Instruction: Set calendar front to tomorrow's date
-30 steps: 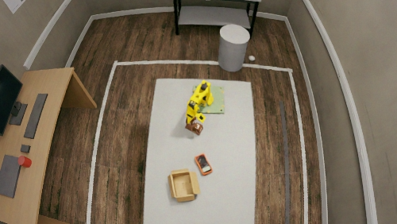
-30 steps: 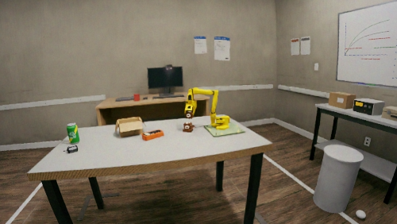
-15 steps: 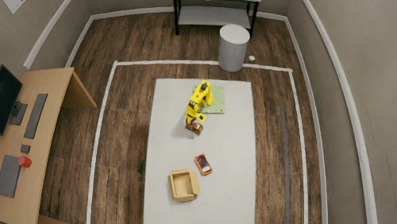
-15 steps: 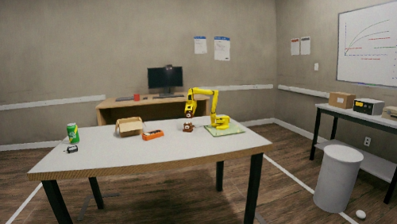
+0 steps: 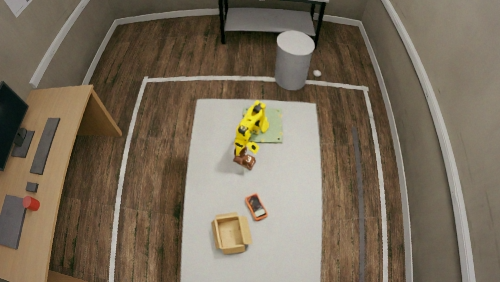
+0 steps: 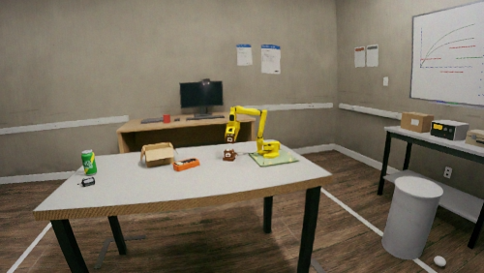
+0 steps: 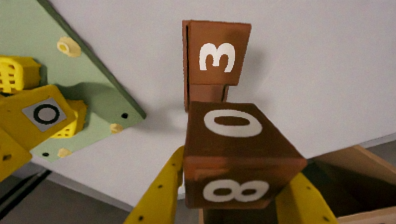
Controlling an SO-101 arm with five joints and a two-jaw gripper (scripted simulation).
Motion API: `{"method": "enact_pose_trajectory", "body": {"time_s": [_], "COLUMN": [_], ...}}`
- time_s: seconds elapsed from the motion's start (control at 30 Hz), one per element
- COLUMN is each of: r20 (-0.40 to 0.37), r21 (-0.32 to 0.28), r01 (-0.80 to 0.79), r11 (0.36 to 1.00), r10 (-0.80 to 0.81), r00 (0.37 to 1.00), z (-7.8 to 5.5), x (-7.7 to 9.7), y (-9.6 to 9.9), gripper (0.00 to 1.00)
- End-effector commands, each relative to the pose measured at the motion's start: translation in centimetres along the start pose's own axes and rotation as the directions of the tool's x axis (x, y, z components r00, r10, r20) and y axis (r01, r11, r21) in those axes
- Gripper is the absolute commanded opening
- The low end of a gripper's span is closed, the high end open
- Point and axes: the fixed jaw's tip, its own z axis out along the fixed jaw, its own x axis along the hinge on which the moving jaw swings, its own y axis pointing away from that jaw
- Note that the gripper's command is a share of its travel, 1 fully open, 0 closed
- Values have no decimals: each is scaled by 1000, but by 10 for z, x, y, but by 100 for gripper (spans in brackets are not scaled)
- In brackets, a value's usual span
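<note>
I have a brown cube (image 7: pixel 240 155) (image 6: pixel 229 139) pinched in my jaws (image 6: pixel 230 140), raised above the calendar tray (image 7: pixel 205 95). The other cube (image 7: pixel 218 54) (image 6: pixel 229 155) sits in that tray, a 3 on its top. If my grip slips, the cube could tumble and lose its turn. Coming down off-line, I might clip the seated cube or leave mine tilted on the tray's edge.

your yellow arm (image 5: pixel 243 131) (image 6: pixel 249 110) rose from its base and arched out over the table, elbow bent high, forearm roughly level, your gripper (image 5: pixel 245 159) (image 6: pixel 229 138) (image 7: pixel 231 175) pointed downward, its two yellow fingers closed on a brown cube
</note>
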Motion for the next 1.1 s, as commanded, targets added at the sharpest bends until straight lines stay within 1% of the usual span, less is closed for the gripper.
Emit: {"method": "enact_pose_trajectory", "body": {"time_s": [0.0,0.3,0.43,0.57,0.73,0.8,0.93,1.07], "r20": [1,1,3,8,18,18,25,30], "r21": [24,24,25,28,35,35,42,48], "r01": [-5,-3,32,128,308,308,448,544], "r11": [1000,1000,999,991,951,951,893,838], "r10": [5,3,-32,-128,-309,-309,-449,-545], "r00": [1000,1000,999,992,951,951,893,838], "z": [-5,-5,-5,-5,-6,-6,-7,-7], "x": [1,1,-5,-22,-55,-55,-81,-100], "y": [-1,-1,-2,-2,1,1,9,17], "gripper": [0,0,0,0,0,0,0,0]}}
